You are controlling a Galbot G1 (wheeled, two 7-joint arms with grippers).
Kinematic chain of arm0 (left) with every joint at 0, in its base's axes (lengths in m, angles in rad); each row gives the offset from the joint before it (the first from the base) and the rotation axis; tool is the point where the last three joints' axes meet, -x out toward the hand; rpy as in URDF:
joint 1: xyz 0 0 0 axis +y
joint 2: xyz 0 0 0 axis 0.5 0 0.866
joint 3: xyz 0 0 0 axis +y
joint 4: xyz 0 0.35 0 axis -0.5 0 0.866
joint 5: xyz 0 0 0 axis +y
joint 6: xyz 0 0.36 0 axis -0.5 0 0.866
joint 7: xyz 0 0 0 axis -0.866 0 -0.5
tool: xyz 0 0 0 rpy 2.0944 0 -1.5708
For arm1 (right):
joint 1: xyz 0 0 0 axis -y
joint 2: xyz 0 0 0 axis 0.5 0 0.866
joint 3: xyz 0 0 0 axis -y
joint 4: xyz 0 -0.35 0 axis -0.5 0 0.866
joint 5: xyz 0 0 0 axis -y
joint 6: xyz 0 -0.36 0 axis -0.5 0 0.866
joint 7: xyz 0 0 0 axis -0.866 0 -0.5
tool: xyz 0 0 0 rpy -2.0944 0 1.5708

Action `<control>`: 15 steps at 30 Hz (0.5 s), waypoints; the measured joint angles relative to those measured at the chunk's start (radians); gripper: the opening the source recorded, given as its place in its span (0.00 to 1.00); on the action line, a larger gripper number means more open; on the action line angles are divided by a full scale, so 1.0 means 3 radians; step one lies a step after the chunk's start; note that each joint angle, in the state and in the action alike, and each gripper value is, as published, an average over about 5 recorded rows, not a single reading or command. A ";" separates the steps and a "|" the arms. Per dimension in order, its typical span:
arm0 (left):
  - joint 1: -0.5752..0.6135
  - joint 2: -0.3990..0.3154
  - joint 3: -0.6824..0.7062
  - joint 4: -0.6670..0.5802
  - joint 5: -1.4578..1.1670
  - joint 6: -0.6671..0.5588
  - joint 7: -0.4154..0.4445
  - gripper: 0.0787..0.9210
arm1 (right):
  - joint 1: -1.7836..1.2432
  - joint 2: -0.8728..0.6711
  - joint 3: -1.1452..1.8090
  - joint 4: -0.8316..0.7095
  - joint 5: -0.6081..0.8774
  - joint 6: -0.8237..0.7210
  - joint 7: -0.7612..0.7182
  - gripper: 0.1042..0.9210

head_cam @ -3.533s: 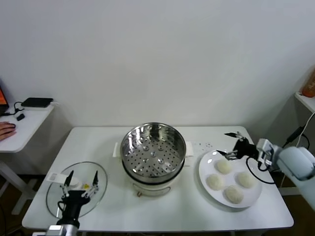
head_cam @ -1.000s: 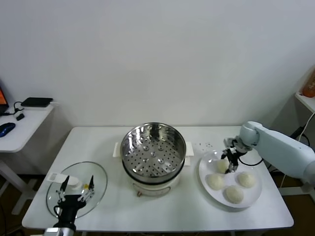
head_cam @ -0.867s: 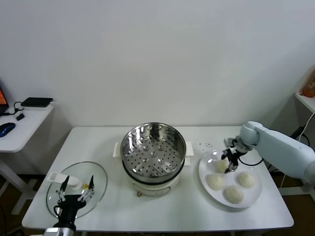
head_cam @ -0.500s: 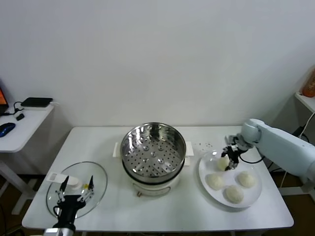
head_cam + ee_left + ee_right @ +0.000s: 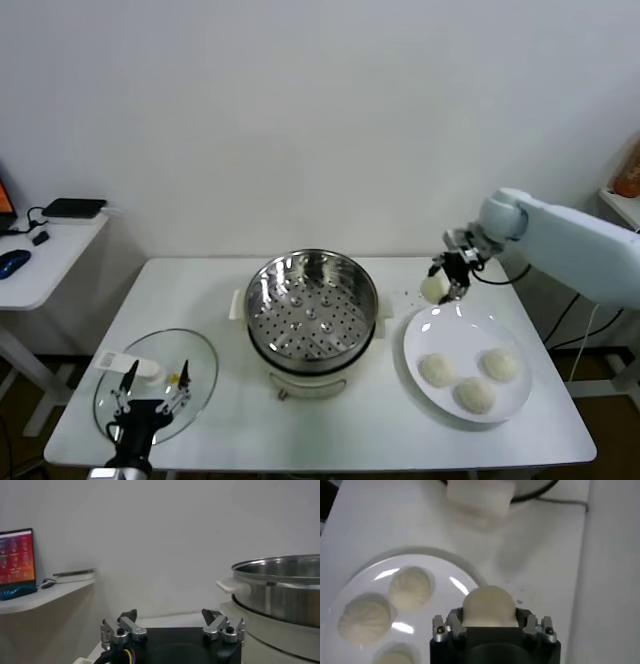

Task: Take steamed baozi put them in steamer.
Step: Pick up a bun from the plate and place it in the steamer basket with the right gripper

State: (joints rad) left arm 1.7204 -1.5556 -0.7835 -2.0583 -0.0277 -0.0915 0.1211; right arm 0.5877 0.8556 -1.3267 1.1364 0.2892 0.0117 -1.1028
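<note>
Head view: the right gripper [image 5: 447,280] hangs in the air, clamped on one steamed baozi [image 5: 434,288]. Below it, toward the robot, three baozi [image 5: 437,370] lie on the white plate [image 5: 419,332]. The steamer [image 5: 311,312], its perforated tray bare, stands off to the gripper's left. The left gripper [image 5: 153,388] idles with fingers spread above the glass lid [image 5: 111,390].

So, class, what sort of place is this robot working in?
Probably a lab or office test room, not a real kitchen: a bare white table against a blank wall, a steamer staged on it, and a side desk holding a mouse.
</note>
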 measured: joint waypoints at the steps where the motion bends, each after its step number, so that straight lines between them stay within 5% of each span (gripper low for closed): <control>1: 0.0002 0.0000 0.0000 -0.0004 0.0001 0.0000 0.0000 0.88 | 0.0086 0.0033 -0.0038 0.0025 0.0016 0.0039 -0.0005 0.70; 15: 0.0002 -0.0004 -0.0012 -0.0040 0.0003 0.0002 -0.0006 0.88 | 0.0582 0.0751 -0.0111 0.0197 -0.0242 0.0546 -0.0023 0.72</control>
State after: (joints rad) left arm 1.7209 -1.5569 -0.7872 -2.0705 -0.0267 -0.0910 0.1193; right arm 0.7623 1.0809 -1.3600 1.1957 0.2166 0.1755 -1.1096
